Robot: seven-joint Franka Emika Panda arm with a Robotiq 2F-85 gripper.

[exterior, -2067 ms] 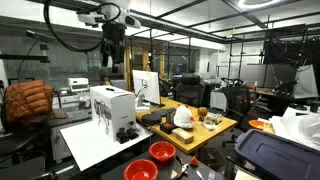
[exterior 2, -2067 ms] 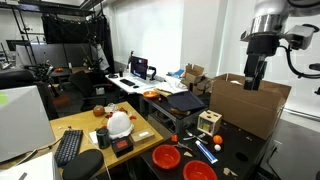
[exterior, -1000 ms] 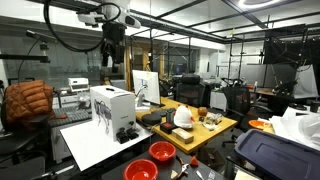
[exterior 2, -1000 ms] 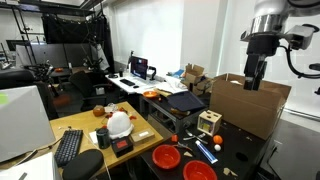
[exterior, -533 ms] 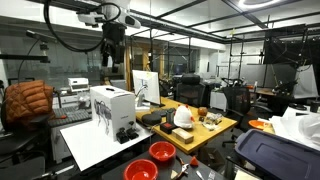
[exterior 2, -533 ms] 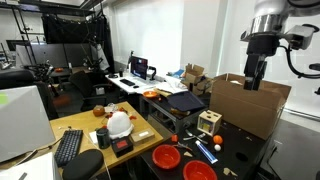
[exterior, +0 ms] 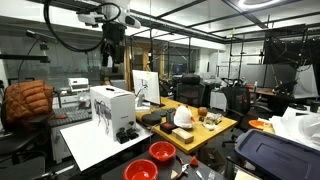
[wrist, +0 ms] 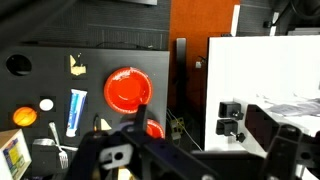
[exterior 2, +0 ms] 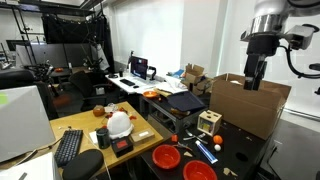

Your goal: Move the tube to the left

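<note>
Well below the raised pincer [exterior 2: 250, 86] lies the tube [exterior 2: 206, 150].

In the wrist view you look down on a matt black tabletop [wrist: 40, 85]. On it, the tube [wrist: 76, 110] looks like smooth plastic with a slight sheen, and the red bowl [wrist: 127, 90] looks like glossy plastic. At the right of the frame the white board [wrist: 265, 70] is matt. In an exterior view, the box [exterior 2: 245, 105] at right is dull brown cardboard, and the desk [exterior 2: 80, 128] at lower left is pale wood.
</note>
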